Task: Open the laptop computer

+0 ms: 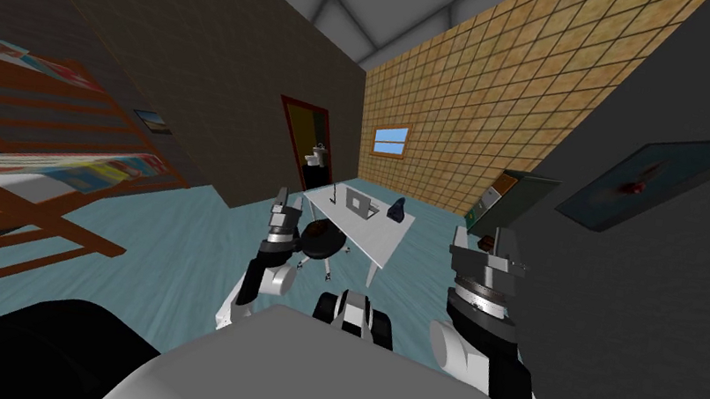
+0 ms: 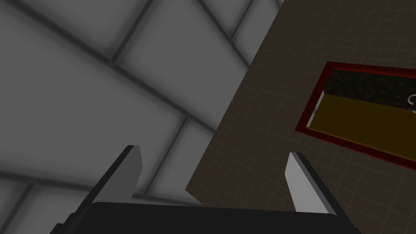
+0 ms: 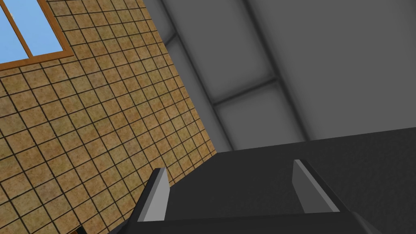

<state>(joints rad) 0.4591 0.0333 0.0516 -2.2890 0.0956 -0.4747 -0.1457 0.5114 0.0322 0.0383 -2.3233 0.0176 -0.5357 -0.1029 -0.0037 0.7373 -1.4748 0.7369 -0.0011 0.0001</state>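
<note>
The laptop (image 1: 359, 203) is sitting on the white desk (image 1: 381, 237) well ahead of me across the blue-green floor (image 1: 185, 246). It is lying toward the desk's far end, between a thin dark upright stand (image 1: 333, 194) and a small dark object (image 1: 397, 210). It is showing as a small light grey slab with a paler panel inside a darker border. Its longer edge is seeming to run roughly along the desk's length, though I am not sure (the whole view is rolling, so I am not trusting any slant). It is too small for me to tell which way its front is facing, or whether the lid is lying flat or standing up. A black swivel chair (image 1: 322, 241) is standing at the desk's near side and is covering part of that edge.

Both arms are pointing upward in front of me, well apart from the desk. The left gripper (image 1: 282, 196) is holding its two fingers spread wide with nothing between them. The right gripper (image 1: 502, 239) is doing the same, close beside the dark grey wall (image 1: 680, 333) on my right.
</note>
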